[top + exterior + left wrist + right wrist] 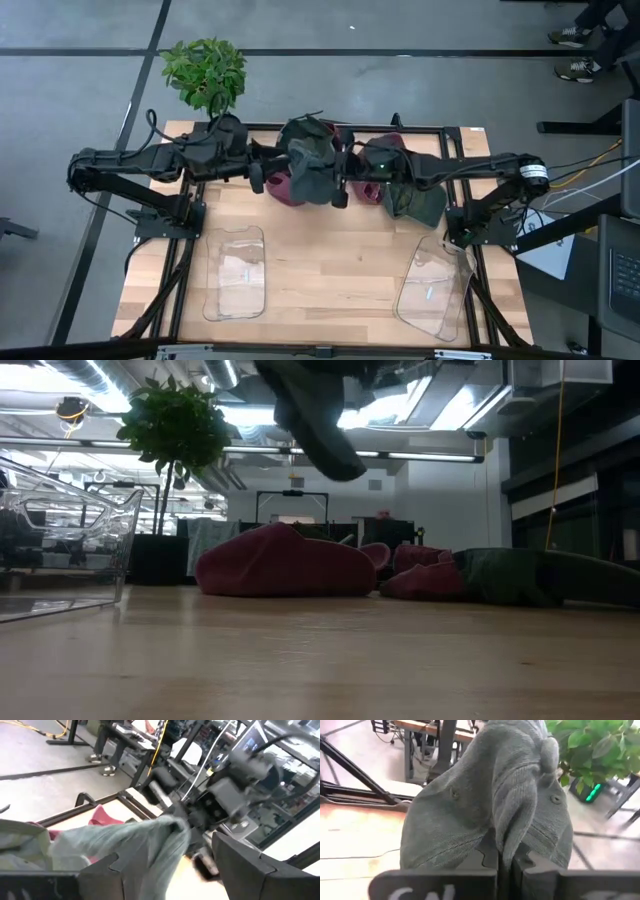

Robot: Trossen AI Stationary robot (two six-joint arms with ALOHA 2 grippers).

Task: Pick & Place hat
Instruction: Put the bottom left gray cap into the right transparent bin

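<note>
- While both arms meet over the far middle of the table, a dark green hat (312, 160) hangs between them, lifted clear of the wood; the low view shows it dangling above the board, presumably so it can be carried without dragging on the pile beneath.
- In the right wrist view, the right gripper (506, 862) has its fingers pressed together on a fold of the hat's cloth, so this arm bears the weight.
- From the left wrist view, the left gripper (165, 865) stands with its fingers half open, the green cloth lying between them but not pinched; I judge it is either readying to take the hat or steadying it.
- Under the lifted hat lie a maroon hat (285, 563) and more caps, maroon and dark green (530, 575), heaped along the far side of the table (330, 260).
- Two clear plastic bins wait on the near side, one left (236, 272) and one right (434, 285), well apart from the pile; these are likely where the hat should go.
- A potted plant (205, 72) stands beyond the far left corner, out of the way.
</note>
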